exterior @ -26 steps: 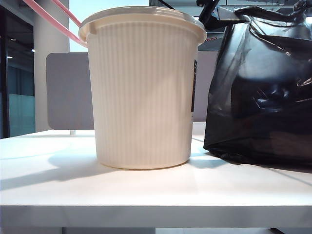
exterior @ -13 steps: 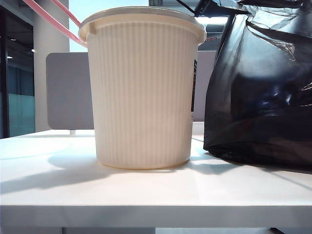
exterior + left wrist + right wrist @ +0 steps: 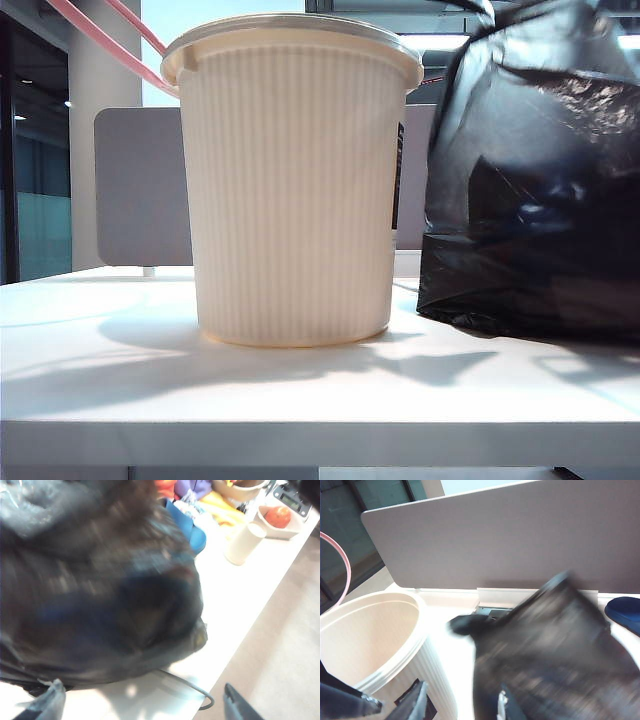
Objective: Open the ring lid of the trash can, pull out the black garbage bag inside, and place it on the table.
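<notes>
Bright ceiling light from behind casts soft shadows across the white table (image 3: 300, 390). The exterior view is sharp; both wrist views show the black garbage bag (image 3: 100, 595) motion-blurred.

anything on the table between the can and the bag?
Nothing: in the exterior view only a narrow strip of bare table separates the can from the bag. The grey partition shows behind the gap.

can (image 3: 295, 190): one showing | ring lid (image 3: 100, 40): one showing | black bag (image 3: 535, 180): one showing | tabletop (image 3: 300, 400): one showing | panel (image 3: 520, 540): one showing | blue slipper (image 3: 624, 611): one showing | cup (image 3: 244, 543): one showing
</notes>
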You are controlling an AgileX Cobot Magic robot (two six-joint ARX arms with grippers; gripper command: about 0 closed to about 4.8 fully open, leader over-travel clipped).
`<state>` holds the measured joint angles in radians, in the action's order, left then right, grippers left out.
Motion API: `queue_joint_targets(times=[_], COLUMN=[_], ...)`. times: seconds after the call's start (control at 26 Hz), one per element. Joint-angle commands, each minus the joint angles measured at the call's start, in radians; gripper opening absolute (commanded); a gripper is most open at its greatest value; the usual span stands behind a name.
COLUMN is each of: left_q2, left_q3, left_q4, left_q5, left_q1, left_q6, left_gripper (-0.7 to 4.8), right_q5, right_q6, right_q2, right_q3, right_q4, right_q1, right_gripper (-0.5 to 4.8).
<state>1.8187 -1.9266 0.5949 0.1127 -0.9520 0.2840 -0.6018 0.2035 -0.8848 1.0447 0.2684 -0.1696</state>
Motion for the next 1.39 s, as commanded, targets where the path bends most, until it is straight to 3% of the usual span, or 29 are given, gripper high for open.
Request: queue_joint_targets(times=[0.04,0.65,1.04,1.39], left_q2=[-0.039,-0.161,-0.398,-0.638], left_q3=[-0.004,-0.004,-0.004,-0.003], left_q4=[0.036,0.096,0.085,0.123], left_q5=[-0.025,-0.121,-0.139,-0.139], left_q1=[-0.007,-0.003,0.014,0.014], left_q6=[-0.020,-0.121,-0.226,-0.255], left_gripper=[4.07,4.03,3.98,3.97], right_q5=[0.002,-0.003,-0.018,-0.029], right_q6=[-0.002,-0.002,0.002,0.014], right_q2=[0.039,0.117,0.217,0.311], right_q3=[0.003,0.003,0.003,0.003], right_q4=[0.017,0.052,0.084,0.109], right_q1=[0.000,0.003,0.003,0.003], right_gripper=[1.80,1.80,1.79,1.79])
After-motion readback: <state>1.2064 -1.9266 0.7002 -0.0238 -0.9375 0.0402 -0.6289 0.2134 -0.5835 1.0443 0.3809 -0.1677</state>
